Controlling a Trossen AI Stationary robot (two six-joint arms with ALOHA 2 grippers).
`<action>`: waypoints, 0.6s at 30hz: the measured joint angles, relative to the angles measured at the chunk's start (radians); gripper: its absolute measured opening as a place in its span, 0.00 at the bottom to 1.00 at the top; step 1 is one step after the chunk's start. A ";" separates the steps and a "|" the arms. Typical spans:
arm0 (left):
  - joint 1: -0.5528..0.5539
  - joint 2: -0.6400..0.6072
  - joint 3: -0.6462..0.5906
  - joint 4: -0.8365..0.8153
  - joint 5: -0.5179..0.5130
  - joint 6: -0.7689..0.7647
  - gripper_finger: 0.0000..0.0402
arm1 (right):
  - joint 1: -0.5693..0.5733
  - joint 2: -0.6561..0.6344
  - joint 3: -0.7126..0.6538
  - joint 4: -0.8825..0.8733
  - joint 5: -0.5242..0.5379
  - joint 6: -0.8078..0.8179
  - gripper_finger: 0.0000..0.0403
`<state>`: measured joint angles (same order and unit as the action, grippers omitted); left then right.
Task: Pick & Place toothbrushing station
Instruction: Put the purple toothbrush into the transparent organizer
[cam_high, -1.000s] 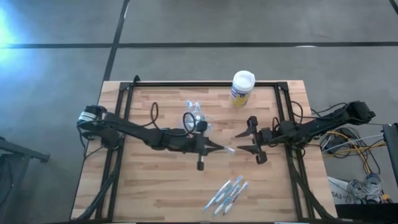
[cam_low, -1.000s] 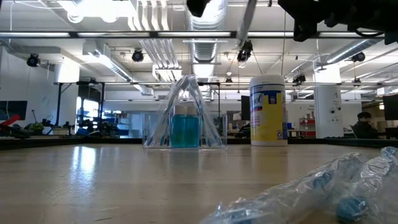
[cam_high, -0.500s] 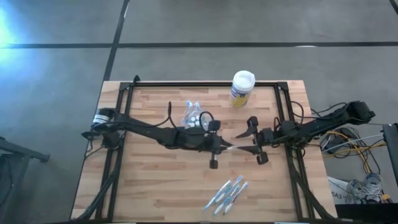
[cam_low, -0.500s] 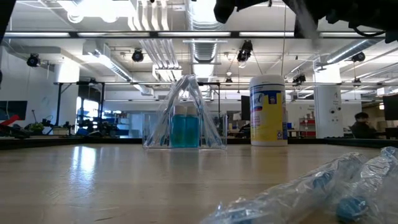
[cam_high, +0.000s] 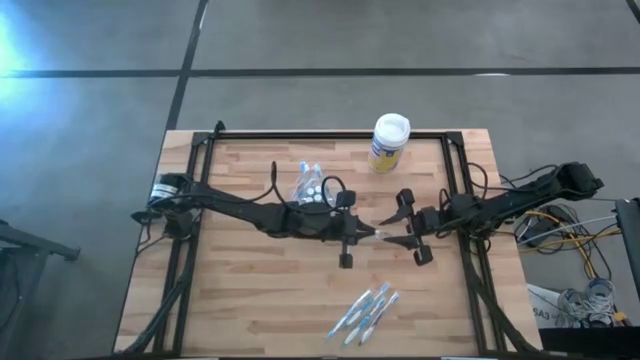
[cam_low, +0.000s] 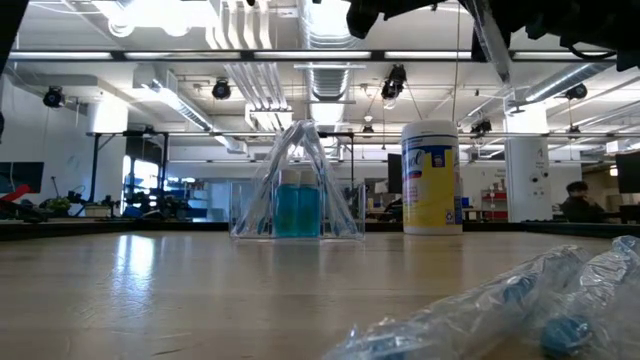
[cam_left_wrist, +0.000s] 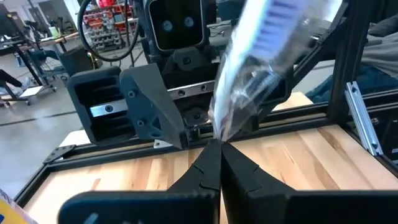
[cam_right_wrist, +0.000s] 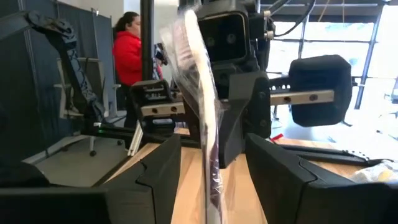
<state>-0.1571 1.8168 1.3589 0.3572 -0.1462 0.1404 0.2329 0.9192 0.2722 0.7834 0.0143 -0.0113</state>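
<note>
My left gripper (cam_high: 362, 236) reaches across mid-table, shut on a clear-wrapped toothbrush (cam_left_wrist: 261, 56). My right gripper (cam_high: 400, 228) faces it, open; its two fingers stand either side of that toothbrush (cam_right_wrist: 198, 93) with a gap on each side. The clear plastic holder (cam_high: 312, 185) with white-capped teal bottles rests on the wood behind the left arm, also in the low view (cam_low: 297, 190). Several more wrapped toothbrushes (cam_high: 365, 312) lie near the table's front edge. My left gripper pinches the wrapped toothbrush between its two fingertips by the crumpled wrapper near one end (cam_left_wrist: 217, 134). The fingers come in about level from the table's left and lie across it. The toothbrush stands steeply tilted, clear of the table.
A white-lidded canister (cam_high: 388, 142) with a yellow-blue label stands at the far edge, right of centre (cam_low: 432, 178). A black frame (cam_high: 300, 135) rims the table. A person in red (cam_right_wrist: 127, 53) stands in the room beyond.
My left gripper has moved toward the table's right edge with the toothbrush, bringing it between the right gripper's fingers, then nearly stopped. The toothbrush has stayed clear of the table.
</note>
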 joint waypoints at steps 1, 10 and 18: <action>0.000 0.000 -0.001 -0.001 0.002 -0.001 0.00 | 0.000 0.000 0.000 -0.002 0.000 0.002 0.43; 0.015 0.000 -0.002 -0.009 0.042 -0.030 0.00 | 0.000 0.000 0.000 0.006 0.003 0.004 0.42; 0.023 0.000 -0.002 -0.016 0.051 -0.038 0.00 | 0.000 0.000 0.000 -0.010 0.011 0.008 0.20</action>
<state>-0.1345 1.8169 1.3567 0.3412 -0.0954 0.1020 0.2329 0.9192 0.2722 0.7733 0.0257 -0.0034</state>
